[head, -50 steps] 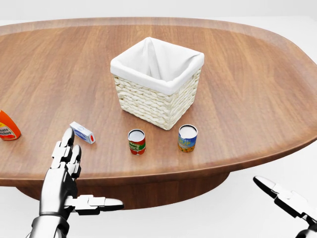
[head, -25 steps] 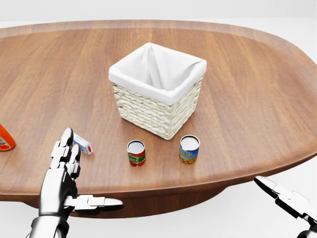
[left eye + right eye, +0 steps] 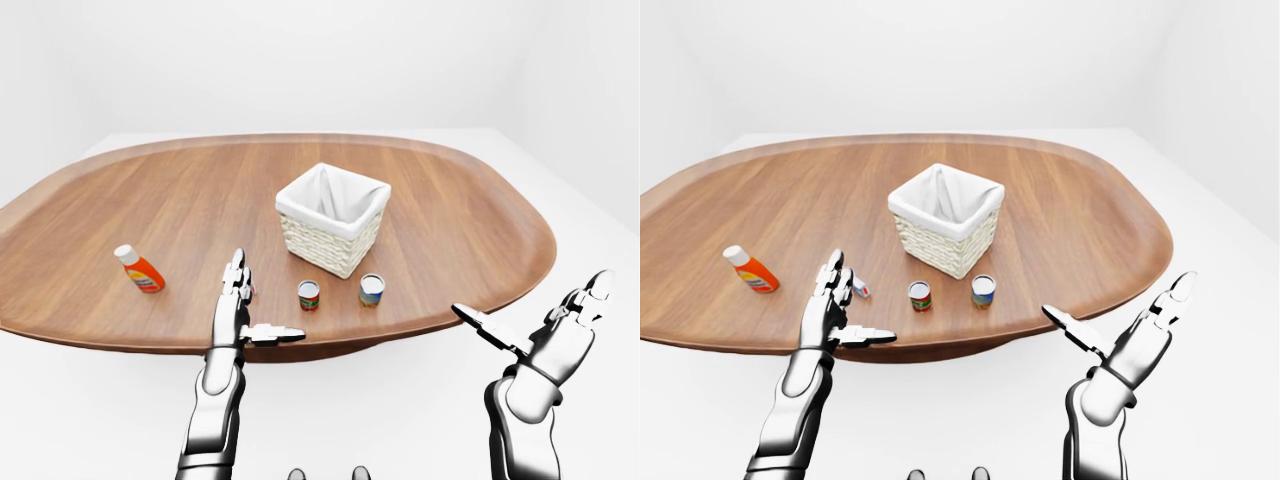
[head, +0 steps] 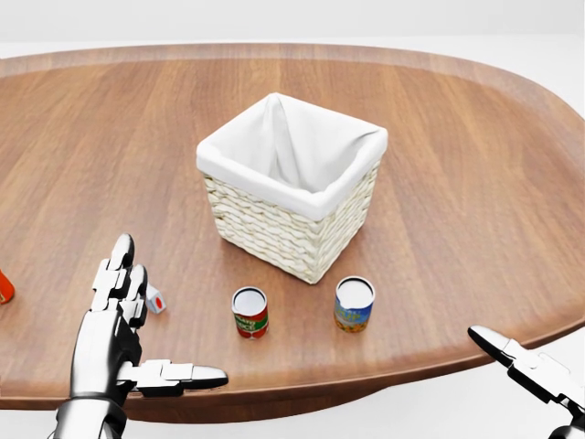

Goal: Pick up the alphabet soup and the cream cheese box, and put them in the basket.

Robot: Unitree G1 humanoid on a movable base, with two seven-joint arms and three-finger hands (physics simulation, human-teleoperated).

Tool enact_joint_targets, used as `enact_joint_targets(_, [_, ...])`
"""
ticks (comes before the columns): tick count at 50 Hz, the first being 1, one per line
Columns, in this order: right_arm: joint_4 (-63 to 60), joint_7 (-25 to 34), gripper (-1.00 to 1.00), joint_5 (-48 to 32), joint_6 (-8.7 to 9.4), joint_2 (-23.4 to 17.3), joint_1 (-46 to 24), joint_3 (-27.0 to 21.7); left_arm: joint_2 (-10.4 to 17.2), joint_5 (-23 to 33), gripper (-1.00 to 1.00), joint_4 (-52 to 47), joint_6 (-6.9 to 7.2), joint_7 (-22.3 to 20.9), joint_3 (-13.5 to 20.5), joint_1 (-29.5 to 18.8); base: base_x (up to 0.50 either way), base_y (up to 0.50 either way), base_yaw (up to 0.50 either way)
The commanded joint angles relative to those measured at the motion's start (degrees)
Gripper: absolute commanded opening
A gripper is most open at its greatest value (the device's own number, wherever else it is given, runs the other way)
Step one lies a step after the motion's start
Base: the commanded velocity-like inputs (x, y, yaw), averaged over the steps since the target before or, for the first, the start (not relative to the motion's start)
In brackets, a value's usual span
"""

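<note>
The white-lined wicker basket stands mid-table. Below it in the head view are two upright cans, a red-and-green one and a blue-and-yellow one; their labels are too small to tell which is the alphabet soup. The small cream cheese box lies left of the red can, mostly hidden behind my left fingers. My left hand is open above the table's near edge, thumb pointing right. In the right-eye view my right hand is open off the table, holding nothing.
An orange bottle lies on the wooden table far to the left, cut off at the head view's left edge. The oval table's raised rim runs between my hands and the cans. White floor surrounds the table.
The camera has moved toward the table: basket, cans and box slid lower and grew in the head view. The box is now mostly behind my left hand. Both hands keep their pose.
</note>
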Motion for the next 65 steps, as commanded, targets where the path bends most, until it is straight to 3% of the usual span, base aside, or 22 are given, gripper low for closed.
enact_joint_targets(1, [-0.4,0.0,1.0,-0.6,0.27,0.1,0.1,0.1,0.0,0.0,1.0,0.6,-0.71,-0.1,0.1,-0.1,0.18,0.0,0.0])
enact_joint_targets(19, [1.0,0.0,1.0,-1.0,-0.46,-0.2,-0.2,0.2,0.0,0.1,1.0,0.0,0.06,0.0,0.0,-0.1,0.18,0.0,0.0])
enact_joint_targets(28, [0.5,0.0,1.0,-1.4,0.22,-0.2,-0.2,0.4,0.1,0.1,1.0,0.7,-0.15,0.0,0.1,-0.4,0.17,0.0,0.0])
enact_joint_targets(30, [0.2,0.0,1.0,-1.3,0.45,-0.1,-0.2,0.4,0.1,0.1,1.0,1.6,-0.75,0.0,0.1,-0.6,0.18,0.0,0.0])
enact_joint_targets(33, [0.9,0.0,1.0,-1.1,-0.27,-0.2,-0.2,0.3,0.1,0.1,1.0,0.5,0.19,0.0,0.1,-0.3,0.18,0.0,0.0])
enact_joint_targets(39, [0.7,0.0,1.0,-1.0,-0.14,-0.1,-0.2,0.3,0.1,0.1,1.0,1.1,-0.63,0.0,0.2,-0.4,0.18,0.0,0.0])
enact_joint_targets(51, [1.0,0.0,1.0,-1.5,-0.98,-0.2,-0.1,0.3,0.0,0.1,1.0,-0.2,0.11,0.1,0.0,0.0,0.18,0.01,0.0])
enact_joint_targets(61, [0.3,0.0,1.0,-1.7,-0.32,-0.1,-0.1,0.5,0.1,0.0,1.0,0.9,-0.8,0.0,0.1,-0.3,0.22,0.07,0.0])
enact_joint_targets(65, [0.7,0.0,1.0,-1.5,-0.73,-0.1,0.0,0.4,0.0,0.0,1.0,-0.1,-0.12,0.1,0.0,0.0,0.22,0.06,0.0])
